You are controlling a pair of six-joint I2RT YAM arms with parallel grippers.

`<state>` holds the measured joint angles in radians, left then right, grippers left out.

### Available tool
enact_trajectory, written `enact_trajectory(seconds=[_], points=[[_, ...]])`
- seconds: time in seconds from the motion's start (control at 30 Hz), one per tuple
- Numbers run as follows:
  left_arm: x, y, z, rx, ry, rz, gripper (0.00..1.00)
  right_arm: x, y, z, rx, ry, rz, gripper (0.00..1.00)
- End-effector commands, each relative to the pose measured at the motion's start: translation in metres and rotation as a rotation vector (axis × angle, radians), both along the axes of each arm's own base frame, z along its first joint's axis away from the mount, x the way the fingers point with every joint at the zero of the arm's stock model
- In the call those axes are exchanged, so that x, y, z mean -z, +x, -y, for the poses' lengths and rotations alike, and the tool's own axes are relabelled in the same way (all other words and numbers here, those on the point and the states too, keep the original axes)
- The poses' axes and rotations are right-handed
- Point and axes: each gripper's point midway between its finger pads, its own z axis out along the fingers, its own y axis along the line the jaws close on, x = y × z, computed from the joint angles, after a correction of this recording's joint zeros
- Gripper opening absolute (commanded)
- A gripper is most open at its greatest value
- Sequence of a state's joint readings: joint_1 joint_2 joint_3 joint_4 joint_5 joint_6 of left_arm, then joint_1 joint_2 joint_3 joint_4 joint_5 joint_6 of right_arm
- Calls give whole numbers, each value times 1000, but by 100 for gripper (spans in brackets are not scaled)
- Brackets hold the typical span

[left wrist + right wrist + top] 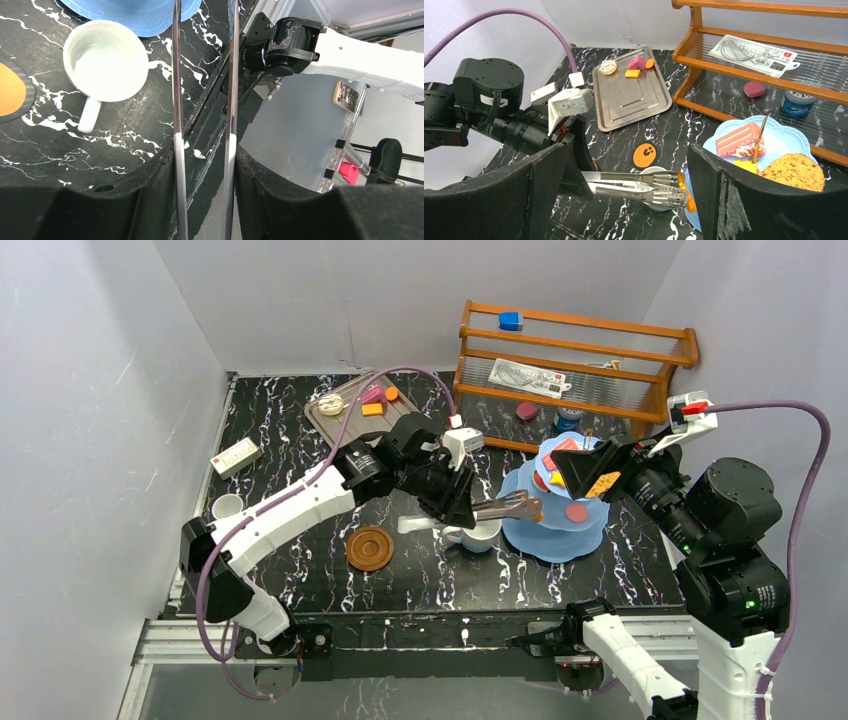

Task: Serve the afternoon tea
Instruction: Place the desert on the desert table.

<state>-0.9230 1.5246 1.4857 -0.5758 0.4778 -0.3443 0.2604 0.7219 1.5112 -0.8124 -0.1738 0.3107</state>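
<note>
My left gripper point(462, 502) is clenched on the handles of the metal tongs point(510, 506). Their tips reach over the white mug point(480, 535), which stands just beside the light-blue stand point(555, 535). My right gripper point(590, 472) hangs spread wide, grasping nothing, above the stand's top tier, where a pink cake slice point(739, 140) and a cookie point(794, 172) lie. A brown saucer point(369, 548) sits on the bench point(420, 580) near the mug. A donut point(330, 403) rests on the silver tray point(345, 425).
</note>
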Motion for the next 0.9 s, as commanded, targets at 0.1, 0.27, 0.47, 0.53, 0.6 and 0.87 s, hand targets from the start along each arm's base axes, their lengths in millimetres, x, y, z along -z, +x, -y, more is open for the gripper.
enact_trajectory(seconds=[0.1, 0.27, 0.47, 0.53, 0.6, 0.87], points=[[-9, -5, 26, 41, -69, 24, 31, -20, -2, 3, 10, 10, 71, 99], [-3, -8, 38, 63, -68, 19, 31, -21, -2, 3, 11, 10, 73, 99], [2, -5, 48, 60, -78, 18, 31, -20, -3, 3, 12, 9, 72, 99], [1, -4, 50, 59, -83, 18, 31, -20, -3, 4, 13, 8, 72, 99], [1, -4, 52, 56, -86, 18, 31, -19, -3, 4, 12, 7, 72, 99], [-3, -4, 56, 55, -110, 16, 31, -18, -1, 3, 13, 5, 71, 99]])
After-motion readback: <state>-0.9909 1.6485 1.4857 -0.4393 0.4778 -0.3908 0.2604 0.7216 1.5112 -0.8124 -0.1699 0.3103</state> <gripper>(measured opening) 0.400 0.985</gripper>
